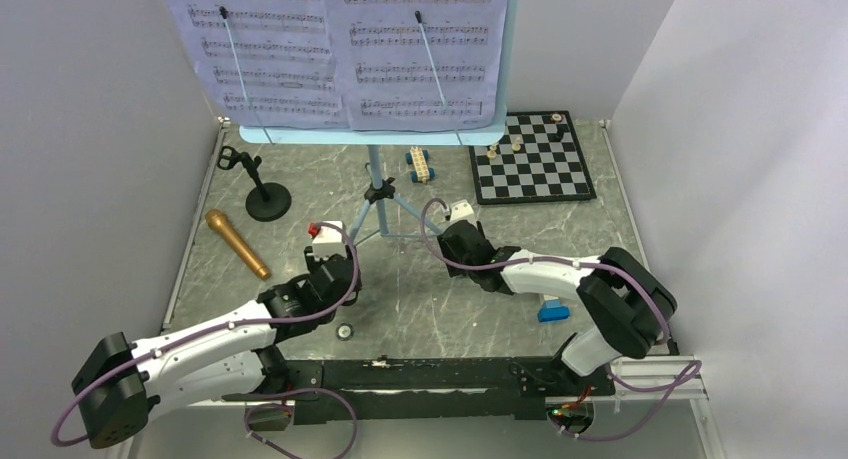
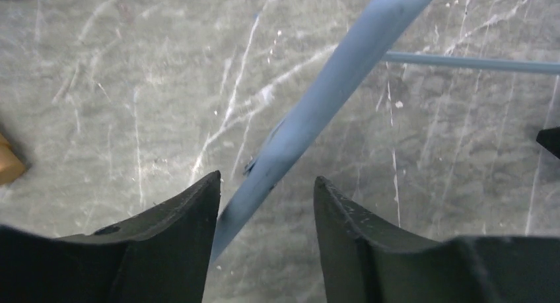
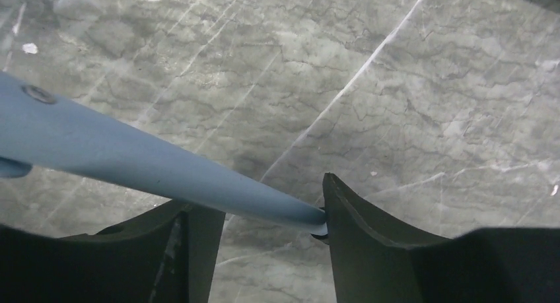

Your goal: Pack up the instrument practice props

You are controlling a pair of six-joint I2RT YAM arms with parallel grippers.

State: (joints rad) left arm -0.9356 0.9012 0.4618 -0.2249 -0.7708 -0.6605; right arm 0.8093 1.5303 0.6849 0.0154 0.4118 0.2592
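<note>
Left claw (image 2: 267, 184) is unclenched, a leg of the stand (image 1: 374, 169) running loose between its fingers. Right claw (image 3: 264, 194) is unclenched too, a leg's tip touching one finger. Stand upright at centre, sheets (image 1: 340, 49) on its desk. Left of it: mic stand (image 1: 267, 201) upright, microphone (image 1: 237, 243) lying flat.

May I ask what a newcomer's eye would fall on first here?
The light-blue tripod music stand stands at back centre, its white sheet-music pages filling the overhead view's top. Each open gripper straddles one of its legs: left gripper, and right gripper at a foot tip. A gold-brown microphone lies at the left.
</note>
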